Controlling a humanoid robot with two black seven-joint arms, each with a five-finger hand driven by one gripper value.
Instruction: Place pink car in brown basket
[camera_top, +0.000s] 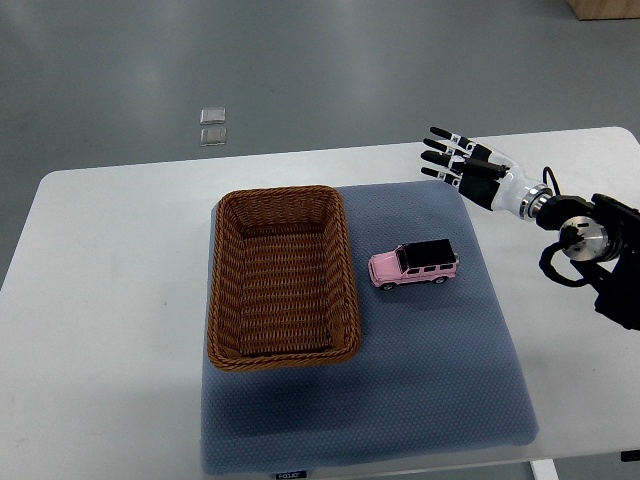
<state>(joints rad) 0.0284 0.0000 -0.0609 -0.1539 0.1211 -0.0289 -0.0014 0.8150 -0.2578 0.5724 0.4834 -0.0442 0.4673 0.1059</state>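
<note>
A pink toy car (414, 265) with a black roof stands on the blue mat (430, 380), just right of the brown wicker basket (218, 290). The basket is rectangular and holds nothing. My right hand (452, 155) comes in from the right edge and hovers over the mat's far right corner, above and to the right of the car. Its fingers are spread and hold nothing. It does not touch the car. The left arm is out of view.
The mat lies on a white table (110, 300). Two small clear square pieces (212, 125) lie on the grey floor beyond the table's far edge. A brown box corner (608, 8) shows at the top right.
</note>
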